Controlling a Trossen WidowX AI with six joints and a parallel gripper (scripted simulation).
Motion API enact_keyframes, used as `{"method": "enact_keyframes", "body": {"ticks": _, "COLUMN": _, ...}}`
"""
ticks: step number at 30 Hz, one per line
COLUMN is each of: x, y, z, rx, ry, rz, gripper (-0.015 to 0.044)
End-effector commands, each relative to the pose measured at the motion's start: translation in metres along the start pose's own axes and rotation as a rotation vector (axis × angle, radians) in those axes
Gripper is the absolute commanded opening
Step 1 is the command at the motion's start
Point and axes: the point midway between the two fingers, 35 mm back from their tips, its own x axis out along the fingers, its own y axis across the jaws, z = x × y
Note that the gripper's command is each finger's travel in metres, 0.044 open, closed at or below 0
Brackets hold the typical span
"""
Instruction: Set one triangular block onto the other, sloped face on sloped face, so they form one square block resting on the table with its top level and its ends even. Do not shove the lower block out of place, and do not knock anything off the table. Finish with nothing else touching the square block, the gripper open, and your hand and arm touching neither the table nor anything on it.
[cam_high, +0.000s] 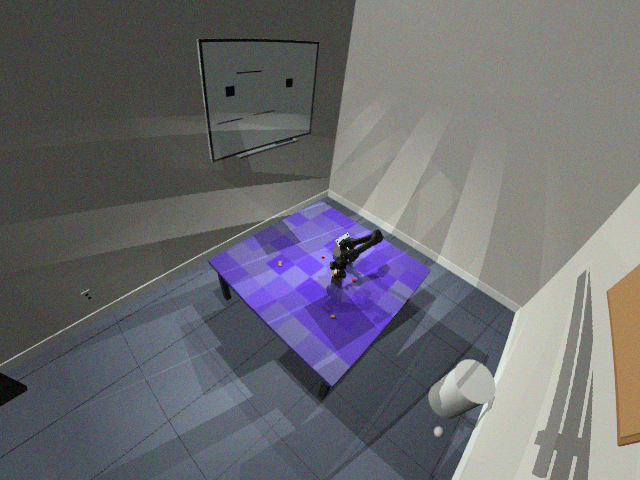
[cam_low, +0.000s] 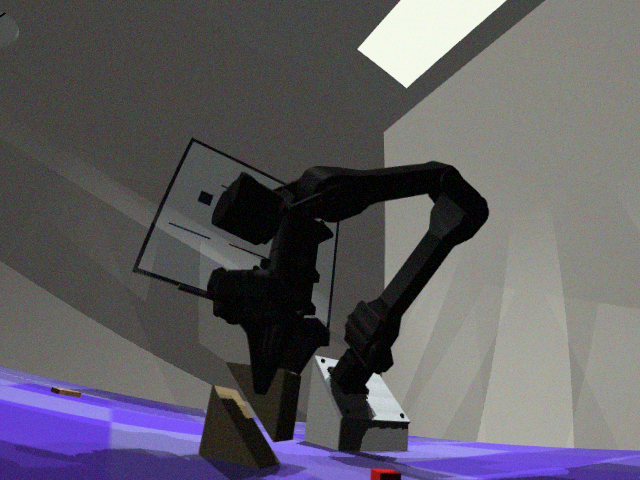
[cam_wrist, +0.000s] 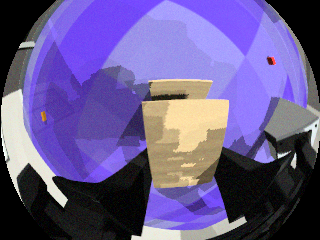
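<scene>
My gripper (cam_low: 273, 379) (cam_wrist: 181, 148) is shut on a tan triangular block (cam_low: 285, 408) (cam_wrist: 187, 130), fingers on its two ends. The held block has its level face up and its sloped face down, toward the other block. The other tan triangular block (cam_low: 225, 434) (cam_wrist: 180, 89) stands on the table (cam_high: 289, 310) with its slope facing the held one. The held block is low, its narrow lower edge close to the table. In the exterior view it shows behind and above the standing block; whether the slopes touch is unclear. The wrist view hides most of the standing block.
A small red cube (cam_high: 353, 280) (cam_low: 385, 474) lies near the arm, another red piece (cam_high: 323, 256) (cam_wrist: 271, 60) on the other side. Orange pieces lie farther out, one (cam_high: 279, 263) (cam_low: 66, 392) toward the whiteboard and one (cam_high: 332, 316) toward the front. The arm's grey base (cam_low: 323, 418) (cam_wrist: 292, 120) is close by.
</scene>
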Motion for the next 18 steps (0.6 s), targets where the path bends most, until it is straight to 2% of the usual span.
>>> {"method": "enact_keyframes", "body": {"ticks": 1, "x": 0.0014, "y": -0.0005, "z": 0.0004, "rx": 0.007, "ry": 0.006, "rz": 0.001, "gripper": 0.0000}}
{"method": "enact_keyframes", "body": {"ticks": 18, "x": 0.0022, "y": -0.0005, "z": 0.0006, "rx": 0.012, "ry": 0.009, "rz": 0.002, "gripper": 0.0000}}
